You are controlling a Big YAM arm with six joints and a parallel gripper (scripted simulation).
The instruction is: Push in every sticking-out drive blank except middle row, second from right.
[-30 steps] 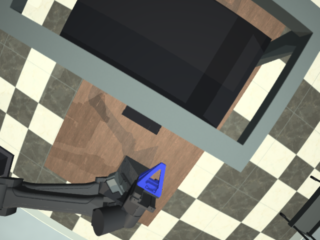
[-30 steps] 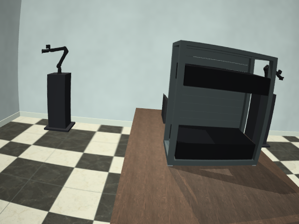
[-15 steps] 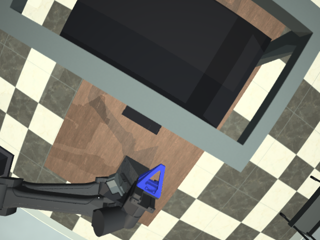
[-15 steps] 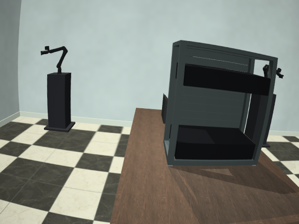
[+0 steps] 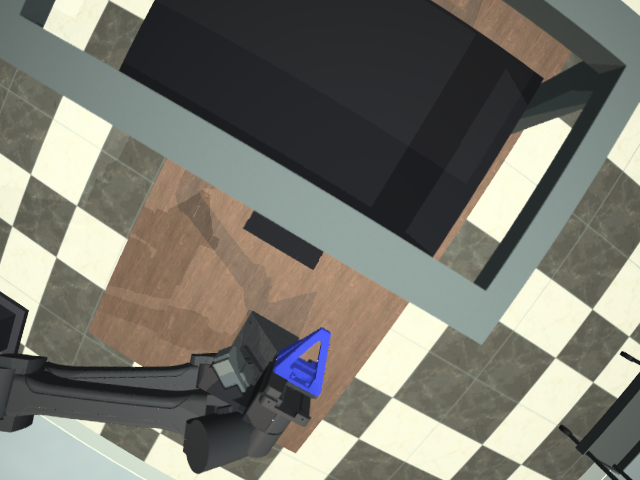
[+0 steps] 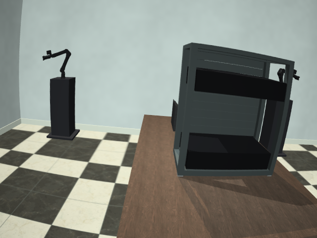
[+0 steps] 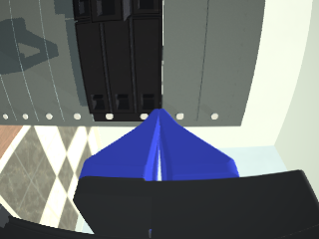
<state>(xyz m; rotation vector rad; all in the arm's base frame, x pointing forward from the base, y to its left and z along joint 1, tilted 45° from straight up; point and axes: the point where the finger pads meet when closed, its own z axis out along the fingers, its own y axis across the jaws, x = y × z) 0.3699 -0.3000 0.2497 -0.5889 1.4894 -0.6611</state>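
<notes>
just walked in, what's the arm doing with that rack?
A single arm is working the front of a grey rack on a wooden table, where dark drive blanks sit in rows. Its blue-fingered gripper is shut and holds nothing, with the closed tip pointing at the rack face. Right now it stands off the rack, touching nothing. In the top view one dark piece juts out from the front. The rack stands upright on the table.
</notes>
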